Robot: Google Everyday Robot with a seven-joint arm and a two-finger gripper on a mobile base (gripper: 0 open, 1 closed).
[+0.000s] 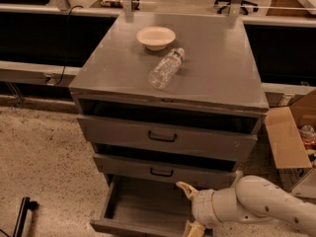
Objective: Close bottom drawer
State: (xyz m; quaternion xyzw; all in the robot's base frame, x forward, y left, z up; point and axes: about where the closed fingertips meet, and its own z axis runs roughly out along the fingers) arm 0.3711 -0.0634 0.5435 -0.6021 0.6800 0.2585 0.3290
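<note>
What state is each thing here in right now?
Narrow grey metal bottom drawer: pulled far out, nothing inside.
Mid-sized grey drawer: slightly ajar.
Tall grey top drawer: slightly ajar.
Clear plastic bottle: lying on its side.
Cream bowl: upright.
White arm's pincer: open, over the bottom drawer's right side.

A cream bowl point(155, 37) sat on the cabinet top point(222, 68), a plastic bottle point(165, 69) lying near it. A cardboard box point(286, 138) stood beside the cabinet. The gripper point(187, 207) hung low in front, fingers apart.
</note>
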